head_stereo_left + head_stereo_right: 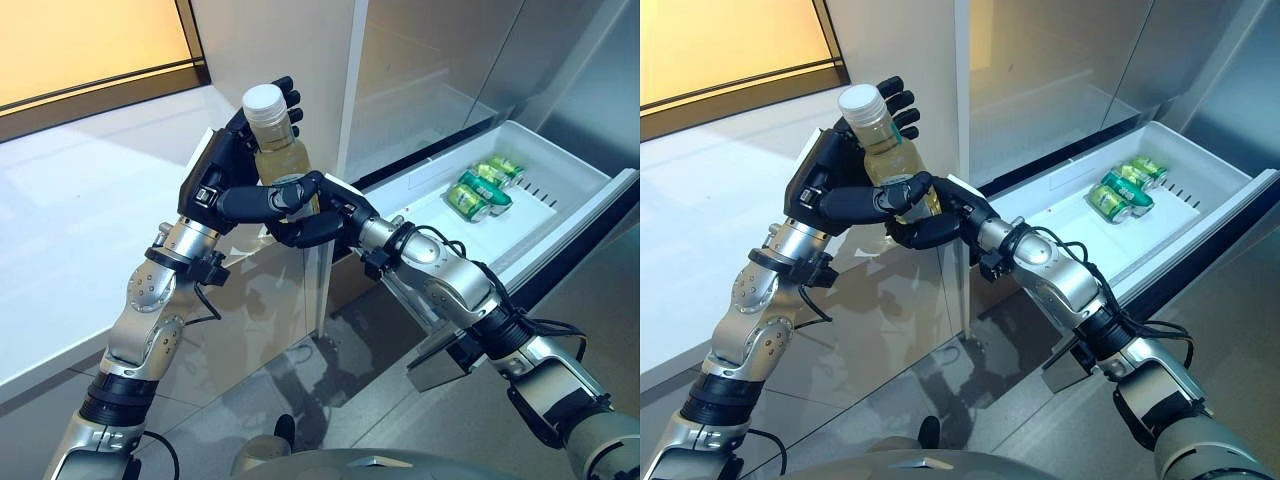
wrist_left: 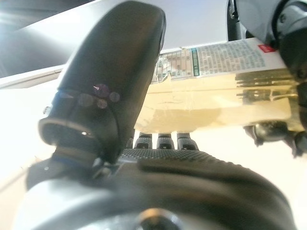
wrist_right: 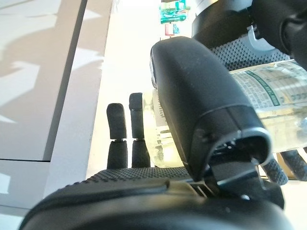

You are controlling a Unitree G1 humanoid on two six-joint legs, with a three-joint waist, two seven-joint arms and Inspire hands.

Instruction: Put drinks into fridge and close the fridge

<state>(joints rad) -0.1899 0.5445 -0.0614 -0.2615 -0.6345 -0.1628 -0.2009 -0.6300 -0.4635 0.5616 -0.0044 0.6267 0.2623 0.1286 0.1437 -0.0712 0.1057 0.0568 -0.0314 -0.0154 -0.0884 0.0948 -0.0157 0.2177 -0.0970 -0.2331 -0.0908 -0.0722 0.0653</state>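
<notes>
A clear bottle of yellow drink (image 1: 276,152) with a white cap stands upright in mid-air, in front of the fridge's edge. My left hand (image 1: 214,178) is open behind it, thumb (image 2: 110,81) laid across its front and fingers reaching up beside the cap. My right hand (image 1: 322,218) is curled round the bottle's lower part from the other side; its thumb (image 3: 201,91) presses on the label. The open white fridge drawer (image 1: 545,150) lies to the right, with several green cans (image 1: 482,190) on their sides in it.
The steel fridge body (image 1: 430,60) rises behind the drawer. A white counter (image 1: 70,220) runs along the left, under a yellow-lit window. Grey tiled floor (image 1: 300,400) lies below the arms.
</notes>
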